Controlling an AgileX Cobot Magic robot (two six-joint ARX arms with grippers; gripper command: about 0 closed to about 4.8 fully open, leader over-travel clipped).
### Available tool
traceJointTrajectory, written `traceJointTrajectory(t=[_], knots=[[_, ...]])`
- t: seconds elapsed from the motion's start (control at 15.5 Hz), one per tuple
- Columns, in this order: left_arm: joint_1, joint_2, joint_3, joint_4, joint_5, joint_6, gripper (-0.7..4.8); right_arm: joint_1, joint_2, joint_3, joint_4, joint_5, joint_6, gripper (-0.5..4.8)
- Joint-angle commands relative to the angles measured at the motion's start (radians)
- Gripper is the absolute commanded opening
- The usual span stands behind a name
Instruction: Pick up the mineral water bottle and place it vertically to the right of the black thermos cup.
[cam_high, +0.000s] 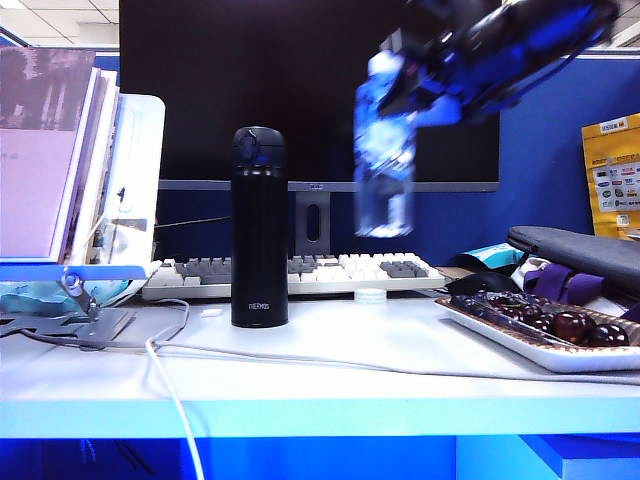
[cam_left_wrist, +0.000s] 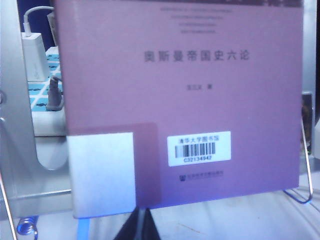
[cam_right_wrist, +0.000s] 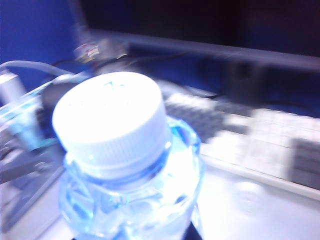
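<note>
Right gripper (cam_high: 420, 85) is clamped on the mineral water bottle (cam_high: 385, 150), roughly upright, in the air above the keyboard (cam_high: 300, 272), right of the black thermos cup (cam_high: 259, 228) on the counter (cam_high: 320, 370). Frame is blurred, so tilt is uncertain. Left gripper (cam_left_wrist: 141, 227): closed and empty, facing a book (cam_left_wrist: 185, 100).
</note>
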Motion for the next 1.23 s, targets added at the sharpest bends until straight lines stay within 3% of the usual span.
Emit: traceJointTrajectory(t=[0.06, 0.58, 1.23], knots=[[0.0, -0.003, 0.0, -0.009, 0.007, 0.004, -0.04, 0.011, 0.049, 0.012, 0.199, 0.006, 0.002, 1.35], [0.0, -0.003, 0.0, -0.009, 0.005, 0.004, -0.04, 0.017, 0.244, 0.055, 0.334, 0.023, 0.002, 1.35], [0.0, -0.003, 0.0, -0.009, 0.006, 0.004, -0.04, 0.032, 0.283, 0.166, 0.171, -0.063, -0.078, 1.35]])
